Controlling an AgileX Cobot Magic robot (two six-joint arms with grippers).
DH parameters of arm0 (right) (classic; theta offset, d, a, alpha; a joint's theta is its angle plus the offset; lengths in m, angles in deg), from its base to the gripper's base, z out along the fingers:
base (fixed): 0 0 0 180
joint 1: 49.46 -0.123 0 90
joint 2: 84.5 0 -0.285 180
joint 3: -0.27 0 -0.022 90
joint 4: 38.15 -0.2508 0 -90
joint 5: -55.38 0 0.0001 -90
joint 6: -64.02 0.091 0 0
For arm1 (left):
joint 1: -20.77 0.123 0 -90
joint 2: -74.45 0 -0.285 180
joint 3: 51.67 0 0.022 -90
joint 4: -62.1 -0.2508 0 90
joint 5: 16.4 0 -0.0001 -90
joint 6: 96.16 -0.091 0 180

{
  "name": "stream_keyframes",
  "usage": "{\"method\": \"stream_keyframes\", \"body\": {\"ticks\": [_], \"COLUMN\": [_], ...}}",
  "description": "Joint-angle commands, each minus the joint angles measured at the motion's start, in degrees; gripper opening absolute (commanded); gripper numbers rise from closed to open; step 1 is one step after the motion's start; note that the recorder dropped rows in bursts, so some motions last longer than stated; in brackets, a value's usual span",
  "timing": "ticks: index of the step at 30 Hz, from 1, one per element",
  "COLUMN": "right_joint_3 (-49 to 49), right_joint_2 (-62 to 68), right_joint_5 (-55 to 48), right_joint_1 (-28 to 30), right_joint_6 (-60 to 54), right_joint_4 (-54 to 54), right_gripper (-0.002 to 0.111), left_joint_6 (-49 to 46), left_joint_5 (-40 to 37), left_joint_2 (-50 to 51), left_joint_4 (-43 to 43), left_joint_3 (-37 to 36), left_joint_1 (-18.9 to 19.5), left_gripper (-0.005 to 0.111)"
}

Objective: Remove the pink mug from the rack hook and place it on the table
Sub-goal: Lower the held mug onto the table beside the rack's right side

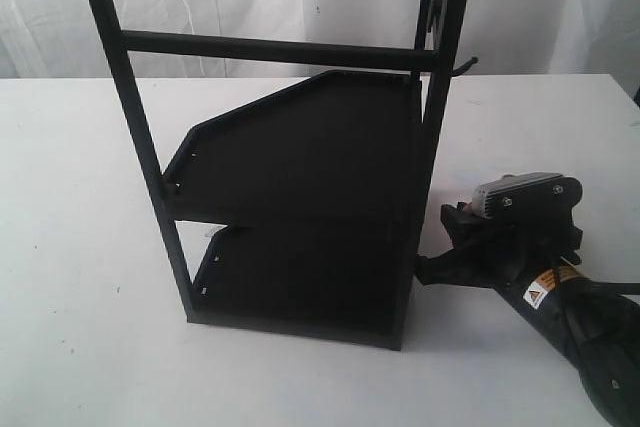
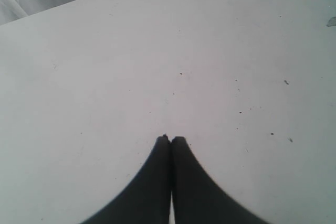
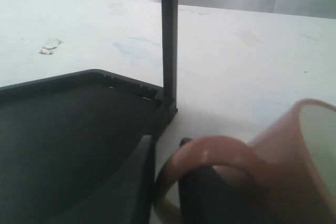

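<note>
The pink mug (image 3: 286, 161) hangs tilted, its cream inside turned toward the camera, low over the white table (image 3: 236, 66). My right gripper (image 3: 166, 146) is part open around its loop handle (image 3: 210, 150), with one finger (image 3: 210, 198) through the loop. In the exterior view that gripper (image 1: 452, 229) sits at the black rack's (image 1: 300, 147) lower right corner, and the wrist hides the mug. The rack hook (image 1: 466, 64) on the upper right post is bare. My left gripper (image 2: 171, 139) is shut and holds nothing above the bare table (image 2: 157, 51).
The rack's bottom shelf (image 3: 63, 145) and a corner post (image 3: 169, 40) stand right beside the mug. A small paper scrap (image 3: 50, 45) lies on the table beyond the shelf. White curtains hang behind the table's far edge.
</note>
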Motion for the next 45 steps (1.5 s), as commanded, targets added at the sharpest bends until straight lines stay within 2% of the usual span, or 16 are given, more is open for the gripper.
{"method": "stream_keyframes", "body": {"ticks": [1,7,12,19,24,35,45], "right_joint_3": [0.3,0.3,0.3,0.3,0.3,-0.1,-7.5], "right_joint_2": [0.1,0.1,0.1,0.1,0.1,-0.5,-10.6], "right_joint_5": [0.6,-0.5,-3.8,-6.3,-8.7,-9.8,-9.8], "right_joint_1": [-0.1,-0.1,-0.1,-0.1,-0.1,-0.1,-0.1], "right_joint_6": [-0.5,-0.5,-0.3,-0.3,-0.3,-0.3,-0.3], "right_joint_4": [0.4,0.5,0.8,0.6,0.6,0.7,0.7], "right_gripper": [0.016,0.016,0.028,0.029,0.035,0.036,0.036], "left_joint_6": [0.6,0.6,0.6,0.6,0.6,0.6,0.6], "left_joint_5": [0.2,0.2,0.2,0.2,0.2,0.2,0.2], "left_joint_2": [-0.2,-0.2,-0.2,-0.2,-0.2,-0.2,-0.2], "left_joint_4": [0.2,0.2,0.2,0.2,0.2,0.2,0.2], "left_joint_3": [0.0,0.0,0.0,0.0,0.0,0.0,0.0], "left_joint_1": [0.2,0.2,0.2,0.2,0.2,0.2,0.2], "left_gripper": [0.0,0.0,0.0,0.0,0.0,0.0,0.0]}}
